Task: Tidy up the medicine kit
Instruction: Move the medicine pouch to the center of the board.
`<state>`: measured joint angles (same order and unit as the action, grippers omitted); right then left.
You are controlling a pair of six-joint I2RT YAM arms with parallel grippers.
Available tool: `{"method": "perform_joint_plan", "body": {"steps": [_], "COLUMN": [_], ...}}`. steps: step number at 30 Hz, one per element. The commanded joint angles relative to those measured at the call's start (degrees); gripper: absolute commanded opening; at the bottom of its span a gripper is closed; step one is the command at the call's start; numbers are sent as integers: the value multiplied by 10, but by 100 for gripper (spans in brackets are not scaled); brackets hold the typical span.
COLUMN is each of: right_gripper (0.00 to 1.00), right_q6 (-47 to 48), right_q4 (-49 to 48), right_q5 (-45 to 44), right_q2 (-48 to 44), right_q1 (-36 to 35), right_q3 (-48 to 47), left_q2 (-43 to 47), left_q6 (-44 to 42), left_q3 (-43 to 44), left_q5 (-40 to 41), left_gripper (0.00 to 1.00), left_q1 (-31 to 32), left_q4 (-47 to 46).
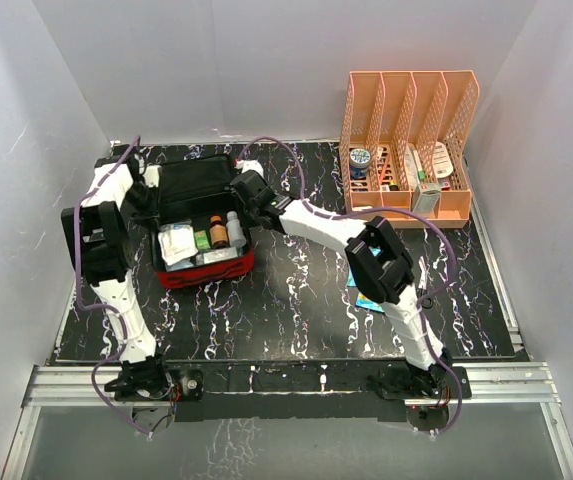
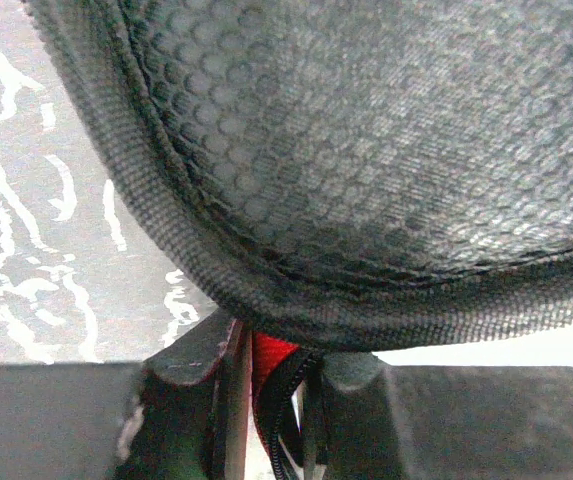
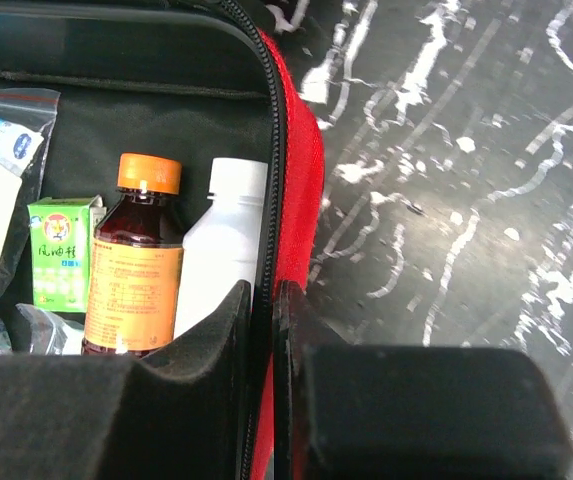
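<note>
My left pincer [image 2: 278,365] is pressing together on the medicine kit [image 1: 206,272]. Its fingers are nipping the red fabric and black zip at the kit's left side. The black mesh lining of the lid [image 2: 366,150] is filling most of the view above them.

My right pincer [image 3: 264,310] is pinching the kit's right wall, jaws squeezing the red edge and its zip with hardly a gap between them.

Just inside that wall a white bottle [image 3: 221,250] is lying against the black lining. A brown bottle [image 3: 136,270] with an orange cap is touching it, and a small green box [image 3: 61,250] is sitting beside that. Further left is a clear zip bag [image 3: 1,150] of white packets.

The kit is sitting open between my two arms on the far left part of the black marbled table [image 1: 296,300], with its lid raised at the back. An orange-pink file rack [image 1: 406,110] is standing well apart at the far right corner. Something flat and blue [image 1: 364,300] is peeking out from under my right arm.
</note>
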<state>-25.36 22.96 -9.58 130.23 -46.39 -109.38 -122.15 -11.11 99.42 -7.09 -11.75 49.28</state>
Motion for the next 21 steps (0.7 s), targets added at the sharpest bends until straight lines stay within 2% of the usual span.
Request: {"method": "perform_joint_plan", "body": {"steps": [1, 9, 21], "right_gripper": [0, 0, 0], "right_q6": [19, -1, -59], "right_q4": [63, 85, 122], "right_q5": [-19, -49, -72], "right_q2": [-79, -185, -363], "right_q1": [2, 2, 2], "right_q3": [69, 203, 400], "left_q2": [50, 91, 177], "left_q6": [61, 110, 166], "left_q3": [-1, -41, -156], "left_q5": [-43, -51, -61], "left_gripper": [12, 12, 12], "left_q1": [31, 104, 201], "left_q4": [10, 9, -9]}}
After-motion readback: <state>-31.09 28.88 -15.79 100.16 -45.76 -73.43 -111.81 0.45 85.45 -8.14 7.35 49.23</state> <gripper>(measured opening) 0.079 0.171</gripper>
